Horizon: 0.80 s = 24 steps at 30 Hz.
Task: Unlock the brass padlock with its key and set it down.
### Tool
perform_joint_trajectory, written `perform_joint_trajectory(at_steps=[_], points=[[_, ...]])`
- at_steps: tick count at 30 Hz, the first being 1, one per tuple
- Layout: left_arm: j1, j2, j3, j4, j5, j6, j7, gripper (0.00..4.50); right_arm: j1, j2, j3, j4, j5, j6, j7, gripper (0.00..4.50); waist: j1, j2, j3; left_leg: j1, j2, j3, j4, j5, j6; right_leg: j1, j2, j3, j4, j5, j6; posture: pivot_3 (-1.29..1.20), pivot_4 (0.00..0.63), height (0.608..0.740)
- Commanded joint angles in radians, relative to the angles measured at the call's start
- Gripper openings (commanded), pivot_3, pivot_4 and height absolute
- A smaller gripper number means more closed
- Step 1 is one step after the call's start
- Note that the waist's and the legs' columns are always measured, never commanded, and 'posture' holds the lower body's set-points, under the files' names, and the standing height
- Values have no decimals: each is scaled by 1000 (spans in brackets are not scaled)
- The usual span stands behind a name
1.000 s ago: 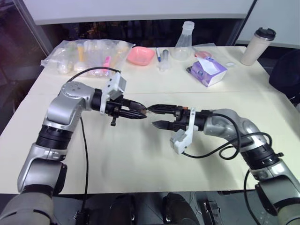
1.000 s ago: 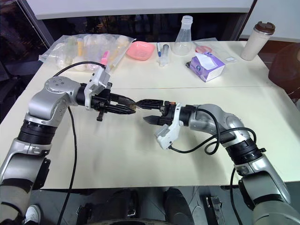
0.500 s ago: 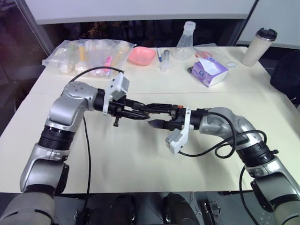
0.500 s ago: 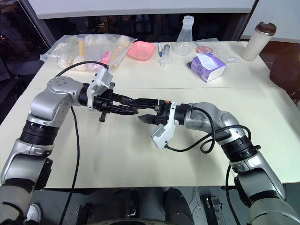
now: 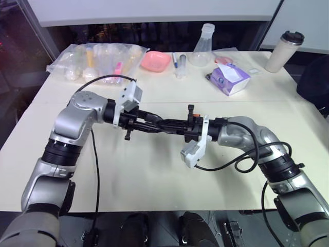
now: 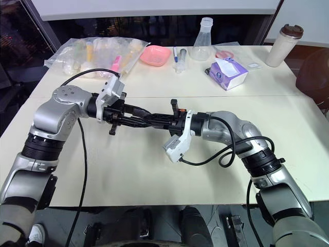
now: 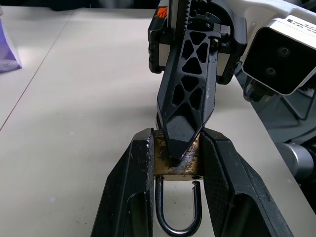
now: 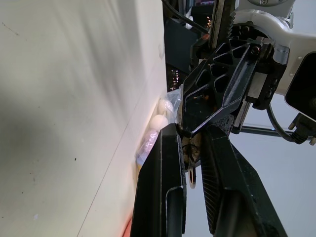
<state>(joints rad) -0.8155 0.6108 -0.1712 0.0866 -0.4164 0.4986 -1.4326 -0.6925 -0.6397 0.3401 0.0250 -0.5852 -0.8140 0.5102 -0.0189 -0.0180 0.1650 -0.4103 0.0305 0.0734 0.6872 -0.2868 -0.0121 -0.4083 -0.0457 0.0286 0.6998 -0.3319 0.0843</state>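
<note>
Above the middle of the matte cream worktop (image 5: 154, 180), the two end effectors met tip to tip, clear of the surface. The left end effector (image 7: 175, 158) had its two black, wedge-shaped fingers clamped on the brass padlock (image 7: 174, 165), one flat pad against each side of the small rectangular body. The brass looked dull and scuffed, with dark smears across its face. Its thin, silvery U-shaped shackle (image 7: 177, 210) curved back toward the left wrist between the fingers; one leg ended in a free tip just short of the body, so the shackle appeared open.

The right end effector (image 8: 190, 148), seen in the left wrist view as black fingers with triangular lattice cut-outs, pressed its pointed tip against the broad face of the lock body. In the right wrist view its two smooth black fingers stood close together, pinched on the lock body, with the key (image 8: 190, 175) showing between them, a tiny piece of metal with a round hole in its bow; the blade end ran toward the lock and was too small to make out.

At the far edge of the worktop lay a crinkled clear plastic bag (image 5: 97, 59) of small items, a shallow pink dish (image 5: 155, 62), a translucent conical flask (image 5: 203, 43), a purple and white tissue box (image 5: 229, 78) and a beige tumbler (image 5: 281, 51) with a dark lid. Glossy black cables (image 5: 95, 154) looped along both silver arms.
</note>
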Motion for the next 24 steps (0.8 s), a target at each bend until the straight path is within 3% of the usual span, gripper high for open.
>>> perform_joint_trajectory(at_steps=[1, 8, 17, 24], points=[[-9, -1, 12, -21, -13, 2, 8, 1257, -12, 4, -5, -28, 12, 0, 0, 6, 0, 0, 0, 0, 0, 0, 0, 0, 0, 0, 0, 0, 0, 0, 0, 0, 150, 715], [-9, 4, 8, -5, 4, -25, 11, 4479, -8, 4, -6, -32, 16, 9, 6, 0, 0, 0, 0, 0, 0, 0, 0, 0, 0, 0, 0, 0, 0, 0, 0, 0, 150, 715], [22, 121, 70, 3, -6, -56, -36, 4479, 11, -7, -16, -41, 33, 32, 19, 0, -2, 0, 0, 0, 0, 0, 0, 0, 0, 0, 0, 0, 0, 0, 0, 0, 150, 715], [27, 113, 117, -18, -44, -23, 17, 4479, 26, -12, -17, -45, 35, 35, 19, 0, 5, 0, 0, 0, 0, 0, 0, 0, 0, 0, -1, 0, 0, 0, 0, 0, 150, 715]])
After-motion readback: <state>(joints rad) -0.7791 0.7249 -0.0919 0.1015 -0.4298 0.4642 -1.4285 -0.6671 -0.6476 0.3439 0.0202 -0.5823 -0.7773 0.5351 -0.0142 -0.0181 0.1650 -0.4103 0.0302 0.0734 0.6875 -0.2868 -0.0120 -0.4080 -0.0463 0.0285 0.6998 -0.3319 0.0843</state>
